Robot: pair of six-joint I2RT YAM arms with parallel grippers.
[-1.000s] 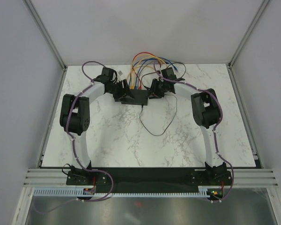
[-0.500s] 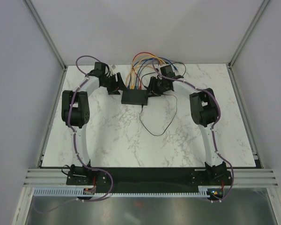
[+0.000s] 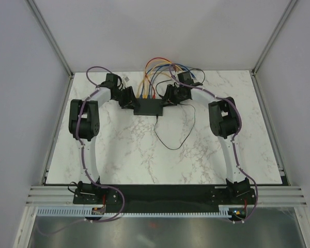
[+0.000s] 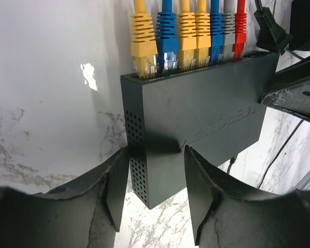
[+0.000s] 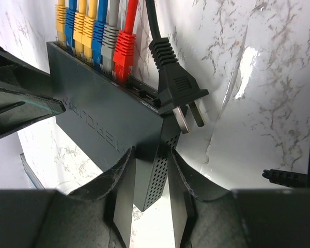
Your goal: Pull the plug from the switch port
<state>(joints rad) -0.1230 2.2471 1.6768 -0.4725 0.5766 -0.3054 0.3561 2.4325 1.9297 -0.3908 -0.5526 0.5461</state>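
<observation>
The switch (image 3: 149,107) is a flat black box at the back middle of the table. Its far edge holds a row of plugs (image 4: 188,36): yellow, blue, yellow, yellow, blue, grey and a red one (image 5: 125,51) last. Their coloured cables (image 3: 152,75) arc back. My left gripper (image 4: 154,168) is open, its fingers (image 4: 111,191) straddling the switch's left end corner (image 4: 160,155) with some gap. My right gripper (image 5: 151,160) is shut on the switch's right end (image 5: 155,170), one finger on its top face. In the top view the left gripper (image 3: 129,99) and right gripper (image 3: 168,98) flank the switch.
A loose black mains plug (image 5: 175,85) with bare prongs lies beside the switch's right end, and also shows in the left wrist view (image 4: 271,26). A thin black cord (image 3: 173,135) loops over the marble table (image 3: 129,155) in front of the switch. White walls enclose the table.
My left gripper drew back to the left away from the switch, then came in again to its left end. The right gripper stayed on the right end. The switch has barely moved.
</observation>
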